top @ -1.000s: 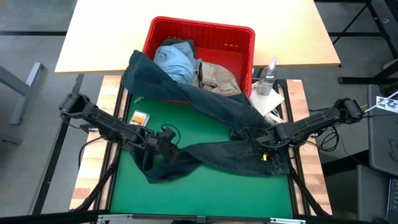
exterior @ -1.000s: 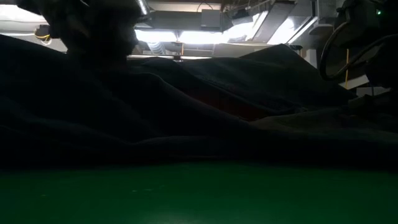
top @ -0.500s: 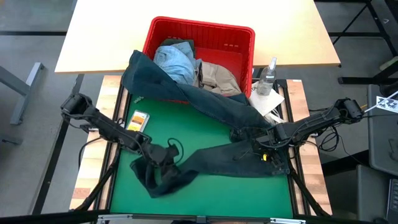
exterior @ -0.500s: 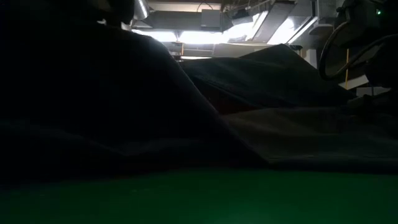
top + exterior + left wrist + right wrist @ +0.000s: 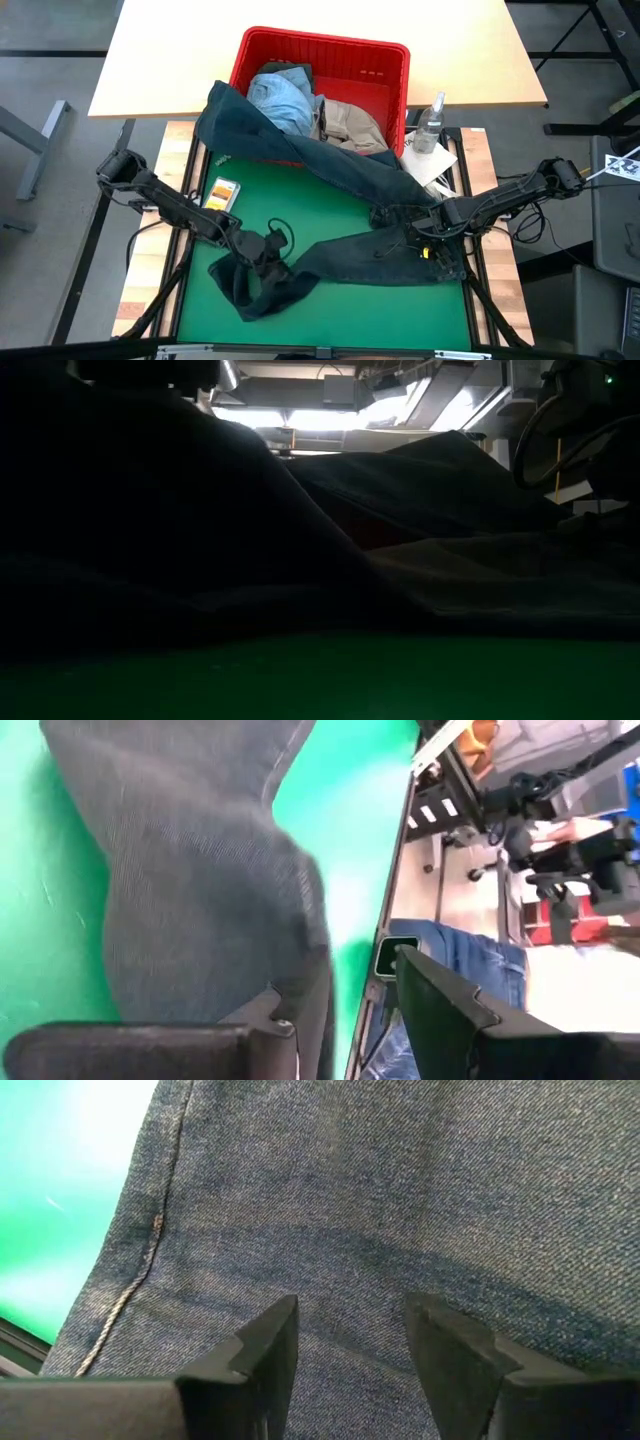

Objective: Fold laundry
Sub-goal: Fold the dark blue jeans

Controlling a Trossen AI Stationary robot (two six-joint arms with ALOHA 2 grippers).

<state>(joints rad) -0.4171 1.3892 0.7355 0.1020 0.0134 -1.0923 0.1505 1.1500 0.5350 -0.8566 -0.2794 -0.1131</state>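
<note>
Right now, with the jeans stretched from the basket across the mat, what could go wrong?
The dark navy jeans drape over the rim of the red basket; pulling on them may drag the basket or spill the light blue denim. The spray bottle stands beside that leg and could tip. The bunched end by the left jaws sits near the front edge of the green mat and may slide off.

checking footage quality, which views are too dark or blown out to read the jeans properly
Low view: the dark navy jeans fill it as near-black silhouette against glaring ceiling lights. Left wrist view: the room side is washed out. Right wrist view: evenly lit, denim weave sharp. High view: even light, everything legible.
</note>
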